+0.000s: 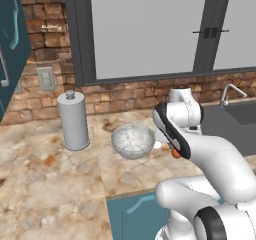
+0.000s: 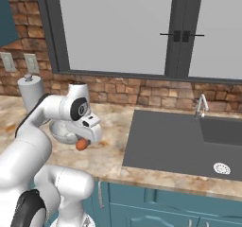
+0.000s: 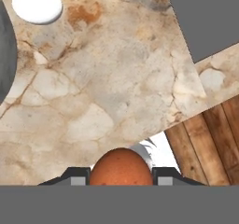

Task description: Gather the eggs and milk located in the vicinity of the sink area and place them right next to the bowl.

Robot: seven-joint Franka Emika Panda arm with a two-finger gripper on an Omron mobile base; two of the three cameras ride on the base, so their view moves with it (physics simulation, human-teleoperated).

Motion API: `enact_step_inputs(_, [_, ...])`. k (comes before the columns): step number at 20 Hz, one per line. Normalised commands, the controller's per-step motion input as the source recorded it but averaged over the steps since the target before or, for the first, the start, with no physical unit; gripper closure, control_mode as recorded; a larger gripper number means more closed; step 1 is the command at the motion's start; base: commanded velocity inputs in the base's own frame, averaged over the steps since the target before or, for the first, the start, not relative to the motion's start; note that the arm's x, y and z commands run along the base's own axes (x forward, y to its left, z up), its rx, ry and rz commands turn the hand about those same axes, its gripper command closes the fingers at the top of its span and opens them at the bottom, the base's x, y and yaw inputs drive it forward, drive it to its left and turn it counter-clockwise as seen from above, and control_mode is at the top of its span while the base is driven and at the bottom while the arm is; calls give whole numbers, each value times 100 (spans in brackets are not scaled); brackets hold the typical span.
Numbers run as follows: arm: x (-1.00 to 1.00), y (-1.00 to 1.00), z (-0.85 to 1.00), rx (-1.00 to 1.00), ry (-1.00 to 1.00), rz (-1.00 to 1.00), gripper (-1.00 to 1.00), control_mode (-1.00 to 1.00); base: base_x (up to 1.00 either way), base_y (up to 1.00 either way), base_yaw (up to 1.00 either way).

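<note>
Carrying the orange-brown oval egg [image 3: 121,167] clamped between the two dark fingers of the hand [image 3: 121,177], the white arm holds it above the marbled beige stone desk [image 3: 93,101]. Hand is clenched on the egg, one finger on each side, long axis pointing out along the fingers, so it looks seated and unlikely to roll out.

From the right base view the egg [image 2: 82,144] hangs just beside the round silvery-grey bowl [image 2: 64,132], on its sink side. The white oval egg [image 3: 37,4] already lies on the desk close to the bowl's rim, so one of the pair looks delivered.

My read: this is the lowering step for the second egg, aimed at bare desk between the bowl and the dark grey recessed sink [image 2: 175,141]. Risk: an egg let go from height can roll toward the desk's front edge, which is close. Blue milk carton: can't place it from these views.
</note>
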Motion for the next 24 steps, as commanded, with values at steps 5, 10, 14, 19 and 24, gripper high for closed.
enact_step_inputs(5, [10, -18, -10, 0, -12, 24, 100, -100, 0, 0, 0])
enact_step_inputs(10, [0, -7, -10, 2, -14, 26, 100, -100, 0, 0, 0])
enact_step_inputs(14, [0, 0, -2, 15, -18, 28, 100, -100, 0, 0, 0])
enact_step_inputs(19, [0, 0, 0, 18, -14, 35, 100, -100, 0, 0, 0])
enact_step_inputs(24, [0, 0, -1, 13, -15, 32, 100, -100, 0, 0, 0])
